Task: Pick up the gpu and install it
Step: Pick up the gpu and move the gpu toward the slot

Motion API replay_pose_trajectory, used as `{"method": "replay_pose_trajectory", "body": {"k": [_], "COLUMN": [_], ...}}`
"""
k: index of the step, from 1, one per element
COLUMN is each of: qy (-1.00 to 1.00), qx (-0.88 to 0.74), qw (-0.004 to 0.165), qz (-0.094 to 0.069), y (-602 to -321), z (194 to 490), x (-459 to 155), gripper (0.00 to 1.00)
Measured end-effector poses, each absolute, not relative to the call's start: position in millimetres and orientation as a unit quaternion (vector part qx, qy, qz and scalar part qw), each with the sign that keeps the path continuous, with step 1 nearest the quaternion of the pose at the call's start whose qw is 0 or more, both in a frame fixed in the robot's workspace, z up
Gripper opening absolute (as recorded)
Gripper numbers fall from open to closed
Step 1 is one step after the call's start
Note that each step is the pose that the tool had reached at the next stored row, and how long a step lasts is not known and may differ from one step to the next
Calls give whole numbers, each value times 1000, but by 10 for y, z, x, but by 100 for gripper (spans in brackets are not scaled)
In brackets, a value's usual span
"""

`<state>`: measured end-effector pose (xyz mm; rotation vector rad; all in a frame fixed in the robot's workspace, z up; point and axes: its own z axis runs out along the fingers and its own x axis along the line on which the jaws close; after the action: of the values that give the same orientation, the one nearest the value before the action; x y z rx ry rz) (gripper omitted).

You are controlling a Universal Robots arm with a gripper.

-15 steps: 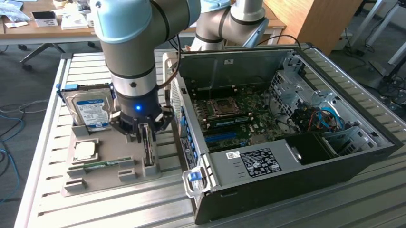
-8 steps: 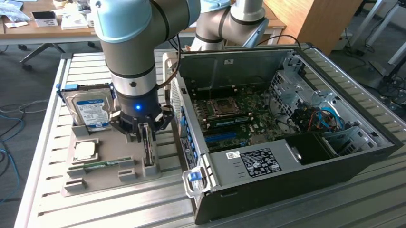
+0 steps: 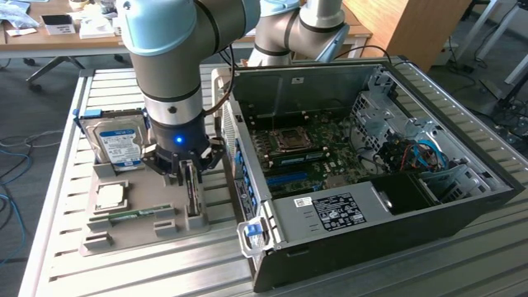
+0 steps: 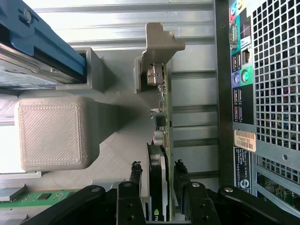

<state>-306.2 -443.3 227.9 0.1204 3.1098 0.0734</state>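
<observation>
I've got the claw (image 3: 188,179) down over the grey printed holder (image 3: 140,234) on the slatted metal surface (image 3: 165,278). The gpu (image 3: 193,197) stands on edge in its slot at the side of the holder nearest the open computer case (image 3: 486,170).

On the wrist view the claw (image 4: 158,171) straddles the gpu (image 4: 164,117). 1 of the fingers (image 4: 135,176) is on the fan side, the other on the green board side. The jaws stand apart, with a sliver of daylight on the fan side, so there is no clamp on the card. The silver end bracket (image 4: 159,47) sticks up at the far end of the card, clear of the claw.

Sharing the holder, I can see the blue-labelled hard drive (image 3: 115,145) upright toward the exterior view's left, with the CPU (image 3: 111,197) lying flat and the RAM stick (image 3: 136,215) standing on edge. The case's rear ports and vent grille (image 4: 272,70) run alongside the card.
</observation>
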Motion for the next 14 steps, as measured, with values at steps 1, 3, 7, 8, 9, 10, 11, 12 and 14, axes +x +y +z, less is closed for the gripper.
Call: {"method": "replay_pose_trajectory", "body": {"k": [1,3,7,8,9,10,11,12,14], "qy": [999,999,999,999,999,999,999,999,999], "qx": [39,39,39,39,39,39,39,39,39], "qw": [14,14,14,14,14,14,14,14,14], "qz": [24,24,24,24,24,24,24,24,24], "y": [-4433,-4433,-4433,-4433,-4433,-4433,-4433,-4433,-4433], "z": [2279,2279,2279,2279,2280,2279,2279,2279,2279], "x": [-3062,-3061,-3062,-3062,-3062,-3061,-3061,-3062,-3061], "gripper": [42,42,34,34,34,28,27,27,27]}}
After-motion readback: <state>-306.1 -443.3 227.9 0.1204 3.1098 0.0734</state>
